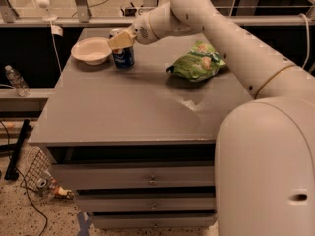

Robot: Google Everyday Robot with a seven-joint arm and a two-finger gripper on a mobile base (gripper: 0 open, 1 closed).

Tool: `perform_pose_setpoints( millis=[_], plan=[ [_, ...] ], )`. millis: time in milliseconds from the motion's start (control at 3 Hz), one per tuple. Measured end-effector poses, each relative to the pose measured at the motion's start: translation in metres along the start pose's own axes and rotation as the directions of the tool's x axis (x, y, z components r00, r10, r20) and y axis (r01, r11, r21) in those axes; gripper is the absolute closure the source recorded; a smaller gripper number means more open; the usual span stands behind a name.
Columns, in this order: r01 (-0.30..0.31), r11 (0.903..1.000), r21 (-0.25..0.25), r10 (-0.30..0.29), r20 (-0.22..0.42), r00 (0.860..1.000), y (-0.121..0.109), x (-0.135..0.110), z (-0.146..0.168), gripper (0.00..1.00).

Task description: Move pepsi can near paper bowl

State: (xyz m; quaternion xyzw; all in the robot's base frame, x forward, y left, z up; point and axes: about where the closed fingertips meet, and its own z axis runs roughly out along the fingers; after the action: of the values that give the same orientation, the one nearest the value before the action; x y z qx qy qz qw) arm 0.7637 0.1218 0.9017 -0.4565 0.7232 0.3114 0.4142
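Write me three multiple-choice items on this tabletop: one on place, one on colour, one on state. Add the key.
1. Where is the pepsi can?
A. on the floor
B. close beside the paper bowl
C. in a drawer

2. What colour is the chip bag?
A. red
B. green
C. white

3. The can is:
A. upright on the table, the gripper at its top
B. lying on its side
C. crushed flat

Key: 1 B, it stands just next to the bowl's rim; 2 B, the crinkly bag is green; 3 A, it stands on its base under the gripper.
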Motion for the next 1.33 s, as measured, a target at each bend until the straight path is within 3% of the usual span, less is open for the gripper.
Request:
perform_pose_setpoints(
  millis=[333,667,1000,1333],
  plan=[
    [0.000,1.0000,-0.005,0.000,-0.002,1.000,0.001,0.001,0.003,0.12],
    [-0.001,1.0000,-0.009,0.001,-0.003,1.000,0.003,0.001,0.006,0.00],
    [0.017,0.9996,0.023,-0.017,-0.012,1.000,0.001,0.000,-0.004,0.00],
    [0.034,0.9932,0.112,-0.030,-0.036,0.999,-0.008,0.005,-0.040,0.00]
  ],
)
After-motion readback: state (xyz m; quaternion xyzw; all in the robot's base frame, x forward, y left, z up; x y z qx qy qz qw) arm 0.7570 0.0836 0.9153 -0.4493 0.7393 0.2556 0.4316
